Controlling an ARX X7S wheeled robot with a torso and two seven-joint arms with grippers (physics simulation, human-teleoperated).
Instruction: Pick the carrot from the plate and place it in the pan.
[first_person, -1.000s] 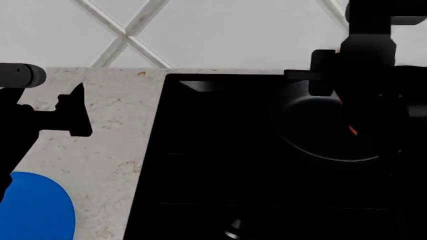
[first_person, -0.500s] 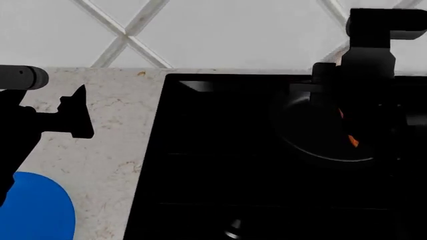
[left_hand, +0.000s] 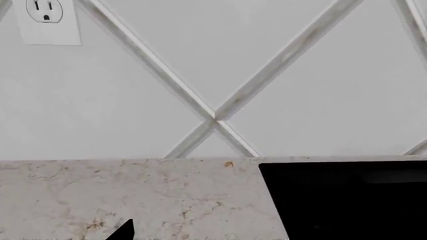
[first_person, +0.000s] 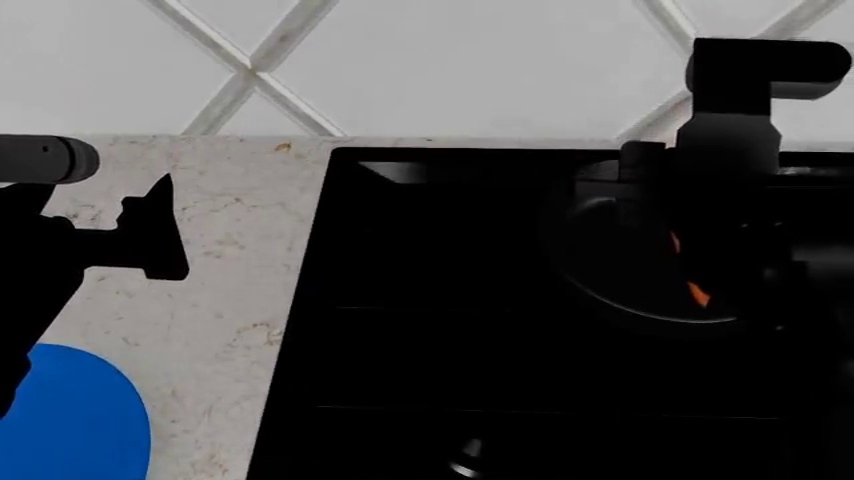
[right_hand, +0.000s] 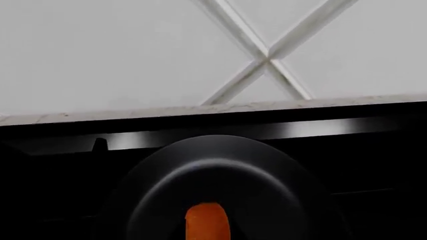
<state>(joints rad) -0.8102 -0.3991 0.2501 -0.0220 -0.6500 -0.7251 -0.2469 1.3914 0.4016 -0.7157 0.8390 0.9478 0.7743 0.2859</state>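
Across the counter, the biggest thing I have in the head view is the black cooktop (first_person: 441, 320), set into the speckled stone countertop (first_person: 227, 290) under a white tiled wall (first_person: 441, 60). On the cooktop sits the pan (first_person: 627, 260), dark and low-sided, its handle hidden from me. My right arm hangs over it, and the right gripper (first_person: 714, 250) is a black mass against black — I cannot tell how its fingers stand, spread or closed. The blue plate (first_person: 74, 420) lies bare at the near left corner of the countertop, well apart from the pan. My left gripper (first_person: 147, 235) hovers above the stone beside it; only one dark tip shows, so its fingers I cannot read either.

Smallest is the carrot (right_hand: 207, 221) — an orange sliver over the pan floor. The right wrist view shows its blunt end within the pan's rim, though I can't say whether it rests on the metal or hangs just above.

I judge it light, stiff and a little slick, and its taper would let it roll. I would hold it across the thicker half, not the tip.
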